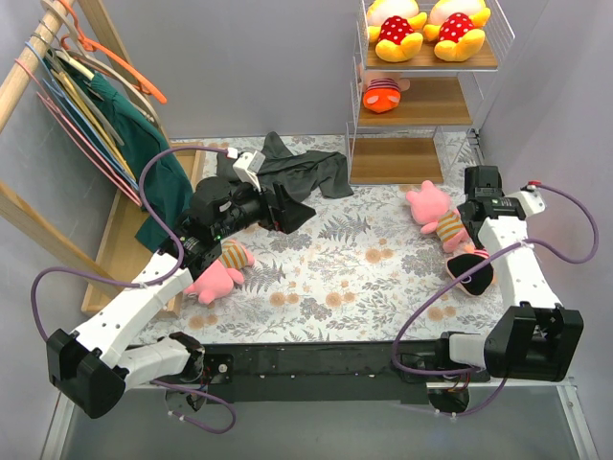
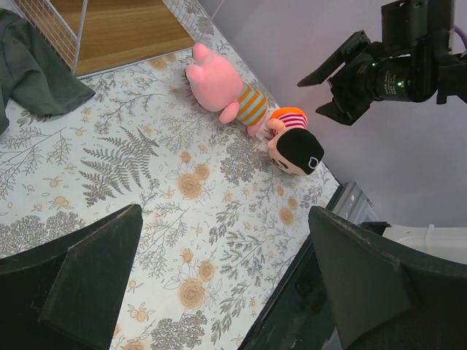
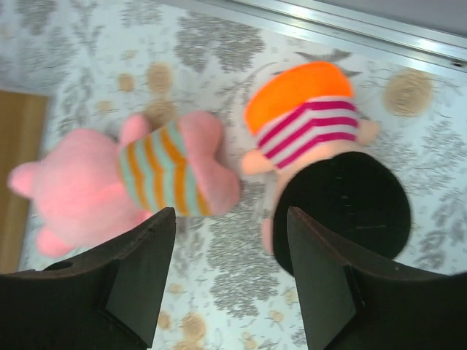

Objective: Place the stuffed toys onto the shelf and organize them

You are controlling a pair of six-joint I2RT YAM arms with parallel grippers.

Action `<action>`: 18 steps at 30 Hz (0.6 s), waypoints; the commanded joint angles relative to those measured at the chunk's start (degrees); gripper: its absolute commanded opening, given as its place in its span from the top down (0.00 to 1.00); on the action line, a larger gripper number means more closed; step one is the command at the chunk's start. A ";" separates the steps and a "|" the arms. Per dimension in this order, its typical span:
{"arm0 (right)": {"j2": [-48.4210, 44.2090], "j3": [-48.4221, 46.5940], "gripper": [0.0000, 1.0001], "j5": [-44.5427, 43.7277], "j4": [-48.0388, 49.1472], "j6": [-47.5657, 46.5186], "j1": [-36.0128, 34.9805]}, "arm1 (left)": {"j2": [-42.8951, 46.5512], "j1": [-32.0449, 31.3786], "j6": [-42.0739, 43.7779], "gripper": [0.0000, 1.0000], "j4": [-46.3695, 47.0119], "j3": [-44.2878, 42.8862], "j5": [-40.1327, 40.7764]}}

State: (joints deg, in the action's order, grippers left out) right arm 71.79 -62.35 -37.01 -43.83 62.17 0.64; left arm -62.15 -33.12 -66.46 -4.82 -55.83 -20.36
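The right gripper (image 3: 230,219) gapes empty above a pink doll (image 3: 109,182) and a black-haired doll (image 3: 328,160), side by side on the bench (image 3: 219,44). The left gripper (image 2: 225,215) is wide apart and empty too; two yellow dolls (image 1: 397,29) sit on the shelf (image 1: 436,101).

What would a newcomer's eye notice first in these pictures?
Two yellow dolls in red polka-dot dresses sit side by side on the top board of the shelf. At the right of the floral cloth, a pink doll and a black-haired doll lie close together under the open right end effector.
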 commanded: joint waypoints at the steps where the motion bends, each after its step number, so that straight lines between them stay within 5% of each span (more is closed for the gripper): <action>1: -0.16 0.91 0.32 -6.22 -9.52 5.85 1.90 | 1.86 -0.19 1.06 0.02 0.16 0.64 0.76; 18: 4.32 12.86 0.30 -3.94 -0.38 6.55 5.24 | 0.10 -0.19 1.24 0.02 0.60 1.08 0.85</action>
State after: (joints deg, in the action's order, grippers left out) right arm 74.39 -51.77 -40.10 -46.92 66.08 5.48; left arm -61.89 -33.12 -66.22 -4.69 -55.00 -20.08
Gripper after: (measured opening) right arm 0.719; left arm 0.981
